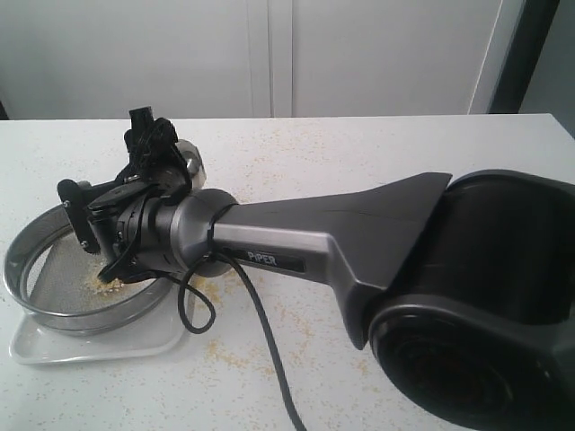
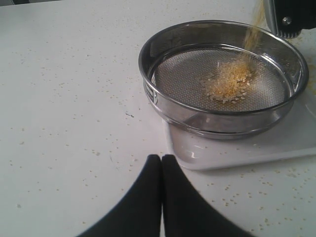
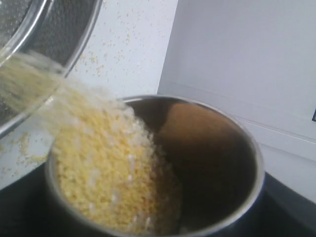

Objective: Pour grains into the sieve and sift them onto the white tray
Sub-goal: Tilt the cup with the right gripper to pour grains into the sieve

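Grains (image 2: 228, 81) stream from the tilted steel cup (image 3: 207, 148) onto a heap on the sieve (image 2: 168, 42) mesh. The sieve sits on the white tray (image 2: 222, 150) on the tabletop (image 2: 64, 98). Right jaws stand wide, apparently grasping the cup, though the grip is mostly hidden. Left jaws are clenched and empty, near the tray edge and well clear of the grains.

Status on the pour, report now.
Left tool shut, empty, short of white tray. Right tool holds steel cup tipped, grains streaming into sieve on that tray. No obstruction seen; stray grains on table.
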Controlling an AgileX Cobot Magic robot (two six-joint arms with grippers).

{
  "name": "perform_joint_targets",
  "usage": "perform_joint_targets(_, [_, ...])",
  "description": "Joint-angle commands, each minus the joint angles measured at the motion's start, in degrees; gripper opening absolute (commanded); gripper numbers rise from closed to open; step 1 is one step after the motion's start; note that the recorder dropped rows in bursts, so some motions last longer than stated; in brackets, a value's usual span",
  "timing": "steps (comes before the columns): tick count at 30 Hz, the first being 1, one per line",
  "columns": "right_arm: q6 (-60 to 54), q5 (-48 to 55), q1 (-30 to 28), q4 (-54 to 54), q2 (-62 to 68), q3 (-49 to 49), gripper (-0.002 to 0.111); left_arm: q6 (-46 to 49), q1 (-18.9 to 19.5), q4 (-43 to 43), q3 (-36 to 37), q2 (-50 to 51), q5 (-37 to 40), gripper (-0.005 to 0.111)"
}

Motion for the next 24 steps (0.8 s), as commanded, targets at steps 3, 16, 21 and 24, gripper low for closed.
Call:
perform_joint_targets(3, [-5.0, 1.4, 0.7, 2.5, -0.8, -0.4, 0.0, 0.0, 0.3, 0.0, 0.2, -0.3, 0.0, 0.0])
perform_joint_targets(16, [-10.7, 4.1, 3.1, 6.8, -1.0, -0.4, 0.0, 0.0, 0.3, 0.0, 0.2, -0.3, 0.0, 0.0])
perform_joint_targets(21, [-12.3, 5.1, 3.5, 9.8, -2.2, -0.4, 0.0, 0.0, 0.3, 0.0, 0.2, -0.3, 0.0, 0.0])
perform_joint_targets(24, [-13.7, 5.1, 4.1, 11.3, -3.2, -0.4, 0.0, 0.0, 0.3, 0.0, 0.2, -0.3, 0.0, 0.0])
